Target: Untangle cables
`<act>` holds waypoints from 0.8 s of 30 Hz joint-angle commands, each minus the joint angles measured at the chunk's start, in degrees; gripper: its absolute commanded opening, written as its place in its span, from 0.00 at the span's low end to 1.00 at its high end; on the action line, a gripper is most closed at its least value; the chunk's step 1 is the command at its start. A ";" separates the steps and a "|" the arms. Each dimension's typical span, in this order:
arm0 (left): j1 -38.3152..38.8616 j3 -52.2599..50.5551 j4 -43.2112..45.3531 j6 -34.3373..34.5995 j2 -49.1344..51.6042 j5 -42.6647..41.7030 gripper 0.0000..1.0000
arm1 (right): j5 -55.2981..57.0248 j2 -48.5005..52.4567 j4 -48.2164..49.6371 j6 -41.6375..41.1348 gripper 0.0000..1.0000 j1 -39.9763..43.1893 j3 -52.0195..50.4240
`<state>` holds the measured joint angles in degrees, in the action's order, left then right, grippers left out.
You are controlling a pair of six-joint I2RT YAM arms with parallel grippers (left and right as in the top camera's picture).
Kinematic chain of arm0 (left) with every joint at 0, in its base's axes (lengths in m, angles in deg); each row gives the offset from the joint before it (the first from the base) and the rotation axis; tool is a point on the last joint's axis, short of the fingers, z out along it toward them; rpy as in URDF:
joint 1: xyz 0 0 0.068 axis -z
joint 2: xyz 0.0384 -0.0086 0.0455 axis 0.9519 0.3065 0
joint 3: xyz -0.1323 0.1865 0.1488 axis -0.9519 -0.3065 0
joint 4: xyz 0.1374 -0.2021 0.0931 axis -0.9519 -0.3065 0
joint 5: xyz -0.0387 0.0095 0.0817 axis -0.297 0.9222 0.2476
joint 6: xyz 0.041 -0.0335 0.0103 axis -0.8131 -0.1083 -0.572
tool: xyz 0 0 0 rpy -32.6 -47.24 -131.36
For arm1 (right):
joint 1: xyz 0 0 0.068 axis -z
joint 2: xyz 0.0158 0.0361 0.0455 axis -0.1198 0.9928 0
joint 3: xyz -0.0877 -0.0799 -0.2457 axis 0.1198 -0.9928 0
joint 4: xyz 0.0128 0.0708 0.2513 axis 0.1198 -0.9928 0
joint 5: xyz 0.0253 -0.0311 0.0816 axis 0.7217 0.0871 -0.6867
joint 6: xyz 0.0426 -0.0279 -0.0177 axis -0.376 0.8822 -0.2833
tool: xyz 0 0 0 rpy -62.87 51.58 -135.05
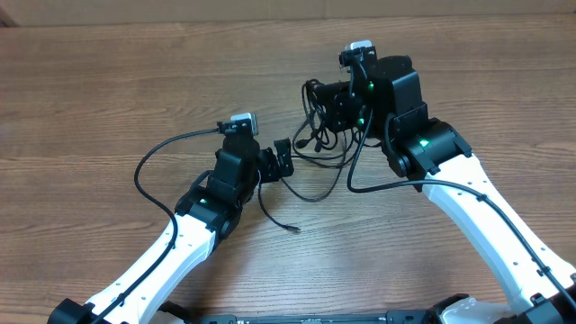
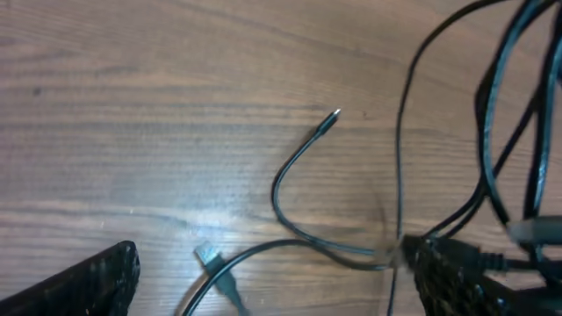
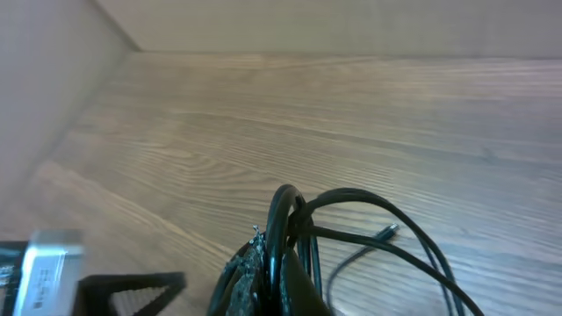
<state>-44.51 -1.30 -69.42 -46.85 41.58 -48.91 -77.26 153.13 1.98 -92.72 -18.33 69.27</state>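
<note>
Thin black cables [image 1: 317, 137] hang bunched over mid-table, and my right gripper [image 1: 335, 106] is shut on part of the bunch. In the right wrist view its jaws [image 3: 277, 272] pinch several strands that loop out to the right [image 3: 369, 206], with a small plug [image 3: 387, 232] lying on the wood. My left gripper [image 1: 283, 160] stands open just left of the bunch. Between its fingers [image 2: 97, 281] lie a cable strand [image 2: 290, 180] ending in a thin plug [image 2: 333, 115] and a flat plug [image 2: 211, 256]. One loose strand [image 1: 270, 211] trails toward the front.
The wooden table [image 1: 108, 81] stretches left and back. Thick black arm wires arc beside the left arm [image 1: 148, 157] and across the right arm [image 1: 387, 185]. A wall edge [image 3: 53, 79] shows at the left of the right wrist view.
</note>
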 commanded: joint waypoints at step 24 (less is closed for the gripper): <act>-0.24 0.39 -4.37 1.79 0.33 -0.46 1.00 | 8.44 16.15 -1.53 -0.07 0.33 0.24 1.25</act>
<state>-44.51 -1.30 -73.82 -46.02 41.58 -48.91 -69.28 167.97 0.39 -92.68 -18.29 69.49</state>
